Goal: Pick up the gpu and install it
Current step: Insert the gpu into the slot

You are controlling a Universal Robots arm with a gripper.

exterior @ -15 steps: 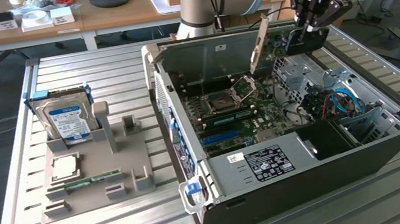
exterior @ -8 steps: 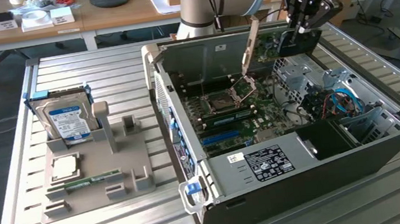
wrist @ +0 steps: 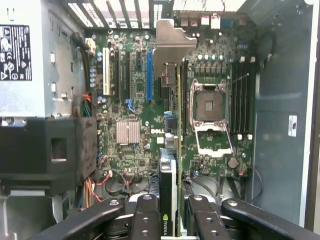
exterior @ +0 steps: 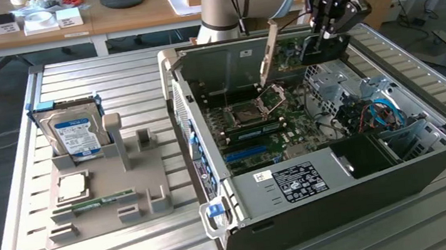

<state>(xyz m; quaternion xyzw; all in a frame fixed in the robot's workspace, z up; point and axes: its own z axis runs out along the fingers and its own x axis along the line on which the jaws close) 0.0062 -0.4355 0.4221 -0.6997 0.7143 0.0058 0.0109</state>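
My gripper (exterior: 326, 37) hangs over the back part of the open computer case (exterior: 333, 207) and is shut on the gpu (exterior: 318, 51). The card is held on edge, with its black face under the fingers and its silver end bracket (exterior: 269, 50) pointing down toward the motherboard (exterior: 266, 132). In the wrist view the gpu (wrist: 170, 180) runs edge-on away from my gripper (wrist: 172, 220). Its bracket (wrist: 170, 45) floats over the board between the blue expansion slot (wrist: 149, 75) and the open processor socket (wrist: 210, 107). The card is above the board, not seated.
On the exterior view's left, a grey fixture (exterior: 142, 191) holds a blue-labelled hard drive (exterior: 77, 132), a processor (exterior: 73, 186) and a memory stick (exterior: 101, 202). Inside the case are a power supply (exterior: 297, 183), cables (exterior: 382, 113) and a drive cage (wrist: 50, 155). A desk (exterior: 110, 21) stands behind.
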